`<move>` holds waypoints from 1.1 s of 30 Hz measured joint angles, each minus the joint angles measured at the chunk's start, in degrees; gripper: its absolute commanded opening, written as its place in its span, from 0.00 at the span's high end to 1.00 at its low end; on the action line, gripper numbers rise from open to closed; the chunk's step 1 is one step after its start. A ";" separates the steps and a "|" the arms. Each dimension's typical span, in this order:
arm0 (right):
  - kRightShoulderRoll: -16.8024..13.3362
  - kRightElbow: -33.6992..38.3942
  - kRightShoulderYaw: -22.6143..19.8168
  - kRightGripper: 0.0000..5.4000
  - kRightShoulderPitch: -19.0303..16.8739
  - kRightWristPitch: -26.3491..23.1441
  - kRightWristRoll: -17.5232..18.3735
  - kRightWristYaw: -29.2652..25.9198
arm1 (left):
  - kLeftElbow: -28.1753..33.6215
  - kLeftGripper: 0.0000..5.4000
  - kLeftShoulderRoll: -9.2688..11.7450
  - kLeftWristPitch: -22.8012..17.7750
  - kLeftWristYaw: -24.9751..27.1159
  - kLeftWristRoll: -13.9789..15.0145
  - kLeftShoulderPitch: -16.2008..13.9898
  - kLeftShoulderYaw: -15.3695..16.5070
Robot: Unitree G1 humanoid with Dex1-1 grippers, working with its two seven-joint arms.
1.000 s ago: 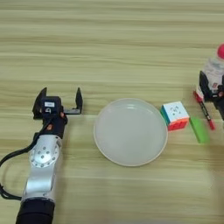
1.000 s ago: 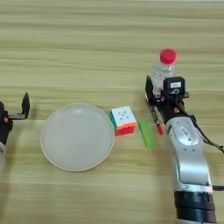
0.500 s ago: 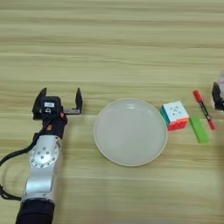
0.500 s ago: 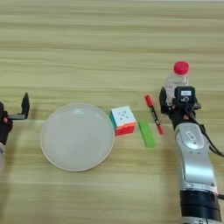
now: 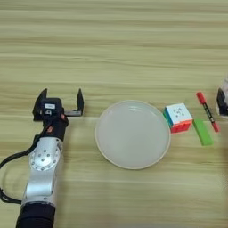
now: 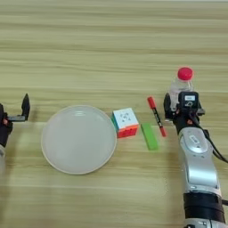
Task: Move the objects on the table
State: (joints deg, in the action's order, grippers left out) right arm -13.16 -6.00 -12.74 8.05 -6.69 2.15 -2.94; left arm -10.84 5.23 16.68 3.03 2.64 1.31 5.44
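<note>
The small clear bottle (image 6: 179, 85) with a red cap stands upright at the right of the table (image 6: 111, 40), just right of the red marker pen. My right gripper (image 6: 180, 96) is shut on the bottle's lower body, with one black finger (image 6: 167, 103) showing on its left side. The multicoloured puzzle cube (image 6: 125, 122) rests between the plate and the green block, white face up, touched by neither gripper. My left gripper (image 5: 60, 99) is parked open at the left, left of the plate, with nothing between its fingers.
A round white plate (image 5: 132, 133) lies at the centre near me. A red marker pen (image 6: 156, 116) and a flat green block (image 6: 149, 136) lie between the cube and my right arm. Bare wood stretches across the far half.
My right gripper has carried the bottle to the right and a little toward me, off the marker pen's far end to its right side. The left arm has stayed put.
</note>
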 measured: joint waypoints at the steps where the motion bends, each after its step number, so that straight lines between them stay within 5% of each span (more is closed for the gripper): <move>1: -0.02 -0.06 0.00 0.41 0.06 0.00 0.00 0.00 | 0.05 0.00 0.00 -0.01 0.00 0.00 -0.03 0.00; 15: -0.16 -1.94 -0.02 0.41 0.70 1.62 0.08 0.00 | 0.17 0.00 0.00 -0.08 0.00 0.01 -0.28 0.02; 20: -0.23 -2.96 -0.07 0.24 1.02 2.42 0.12 0.02 | 0.19 0.00 0.00 -0.08 -0.01 0.01 -0.28 0.04; 33: -0.37 -4.47 -0.29 0.01 1.06 2.44 0.12 0.09 | 0.19 0.00 0.00 -0.08 -0.01 0.01 -0.28 0.08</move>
State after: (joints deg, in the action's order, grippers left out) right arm -13.53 -10.46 -13.03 9.11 -4.25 2.27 -2.85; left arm -10.66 5.24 16.60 3.02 2.66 1.02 5.52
